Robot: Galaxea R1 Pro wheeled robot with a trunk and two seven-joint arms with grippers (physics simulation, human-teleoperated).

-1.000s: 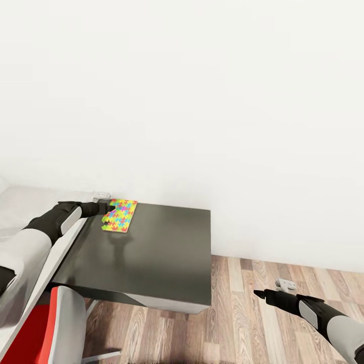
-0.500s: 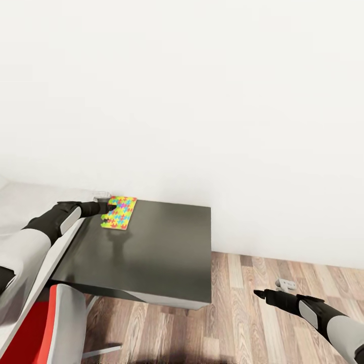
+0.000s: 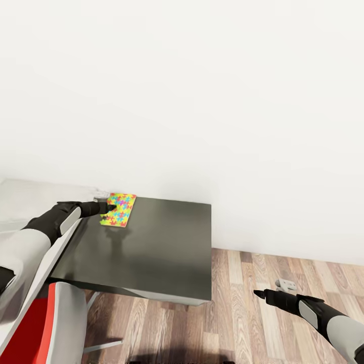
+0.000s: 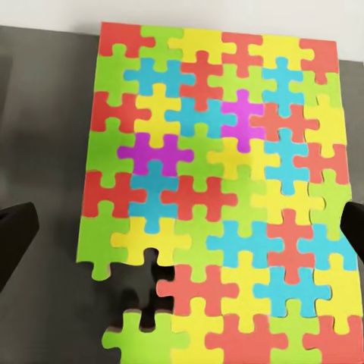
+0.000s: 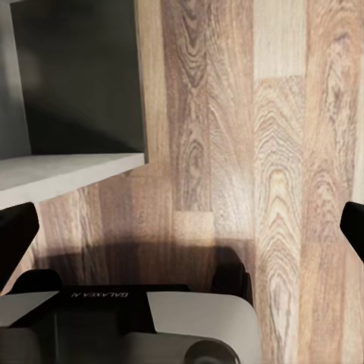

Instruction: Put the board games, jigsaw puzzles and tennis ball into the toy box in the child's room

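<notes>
The left arm reaches forward over the dark tabletop (image 3: pixel 162 242), its hand (image 3: pixel 104 208) spread open at the near edge of the jigsaw puzzle (image 3: pixel 119 210) lying flat by the wall. The right hand (image 3: pixel 259 293), fingers apart, hangs low over the plank floor (image 3: pixel 242 323).

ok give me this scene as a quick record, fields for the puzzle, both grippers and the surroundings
puzzle: flat multicoloured jigsaw puzzle board, lying on the dark grey cabinet top near the white wall
left gripper: at the puzzle's near edge, fingers spread either side of it in the left wrist view
right gripper: open, empty, over the wood-plank floor
chair: red and grey seat beside the cabinet
</notes>
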